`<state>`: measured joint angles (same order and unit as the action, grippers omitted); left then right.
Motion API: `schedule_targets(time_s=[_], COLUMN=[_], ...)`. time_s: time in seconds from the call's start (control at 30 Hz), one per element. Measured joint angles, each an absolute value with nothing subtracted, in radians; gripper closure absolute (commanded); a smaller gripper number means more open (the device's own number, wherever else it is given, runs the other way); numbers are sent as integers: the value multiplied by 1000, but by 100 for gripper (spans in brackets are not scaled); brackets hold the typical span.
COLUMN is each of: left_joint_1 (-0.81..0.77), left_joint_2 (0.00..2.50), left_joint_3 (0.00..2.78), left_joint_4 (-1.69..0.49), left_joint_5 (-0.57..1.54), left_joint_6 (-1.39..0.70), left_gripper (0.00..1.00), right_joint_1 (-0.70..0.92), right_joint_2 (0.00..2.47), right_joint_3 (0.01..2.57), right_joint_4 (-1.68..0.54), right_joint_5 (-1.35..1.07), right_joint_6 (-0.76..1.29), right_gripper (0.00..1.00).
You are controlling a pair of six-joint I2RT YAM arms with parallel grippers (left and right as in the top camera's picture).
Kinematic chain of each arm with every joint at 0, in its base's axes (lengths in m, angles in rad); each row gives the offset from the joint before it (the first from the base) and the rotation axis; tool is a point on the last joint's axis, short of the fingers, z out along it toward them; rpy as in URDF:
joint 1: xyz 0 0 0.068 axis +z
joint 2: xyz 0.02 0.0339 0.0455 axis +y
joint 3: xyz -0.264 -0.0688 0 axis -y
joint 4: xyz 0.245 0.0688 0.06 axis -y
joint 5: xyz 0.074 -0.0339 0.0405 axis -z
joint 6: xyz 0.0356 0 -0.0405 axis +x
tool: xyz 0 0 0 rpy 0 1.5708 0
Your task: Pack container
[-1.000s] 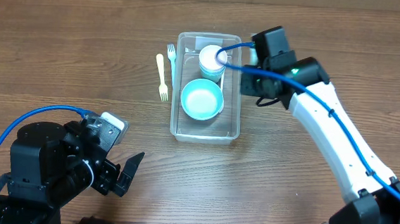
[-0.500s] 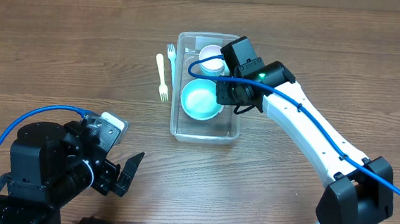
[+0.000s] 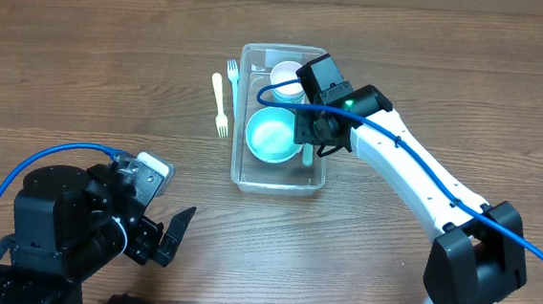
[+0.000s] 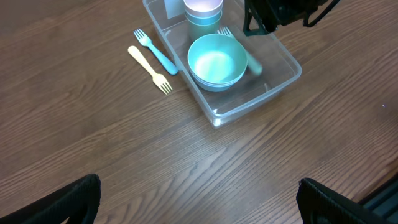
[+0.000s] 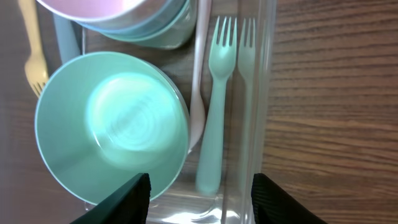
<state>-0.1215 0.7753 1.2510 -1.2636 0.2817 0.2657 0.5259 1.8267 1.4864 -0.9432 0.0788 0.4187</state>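
The clear plastic container (image 3: 241,121) stands mid-table and also shows in the left wrist view (image 4: 277,79) and the right wrist view (image 5: 266,74). Inside it are a light-blue bowl (image 3: 273,136) (image 5: 112,127), a stack of bowls with a white one on top (image 3: 284,78), a teal fork (image 5: 214,124) and a pale utensil (image 5: 198,81) along the right wall. My right gripper (image 3: 314,142) (image 5: 200,183) is open and empty, just above the teal fork. My left gripper (image 3: 175,236) (image 4: 199,199) is open and empty near the front left.
A yellow fork (image 3: 219,100) (image 4: 149,68) and a blue fork (image 3: 231,80) (image 4: 158,53) lie side by side on the wooden table, just left of the container. Blue cables loop off both arms.
My right gripper has moved left and forward, from beside the container's back right to over its right side. A teal fork now shows in the container below it. The left arm is still.
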Motion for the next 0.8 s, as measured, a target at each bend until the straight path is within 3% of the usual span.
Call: schedule_targets(time_s=[0.2,0.43,0.5,0.53,0.8], left_joint_1=[-121,-121,-121,-121,-121], left_joint_2=[775,775,775,775,775], left_joint_3=[1251,1251,1251,1251,1251], left_joint_4=[-1264,-1264,-1264,-1264,-1264], left_joint_5=[282,282,282,282,282], left_joint_6=[265,266,266,265,265], left_gripper=[0,0,0,0,0], right_joint_1=[526,525,526,526,526], right_joint_2=[1789,1446,1405,1385,1329], right_joint_3=[1531,1552,1553,1549,1536], right_joint_4=[-1093,-1316,-1363,-1372,-1451], right_joint_5=[78,12,-1,-2,-1], right_joint_6=[418,320,305,297,284], right_gripper=[41,40,31,0,0])
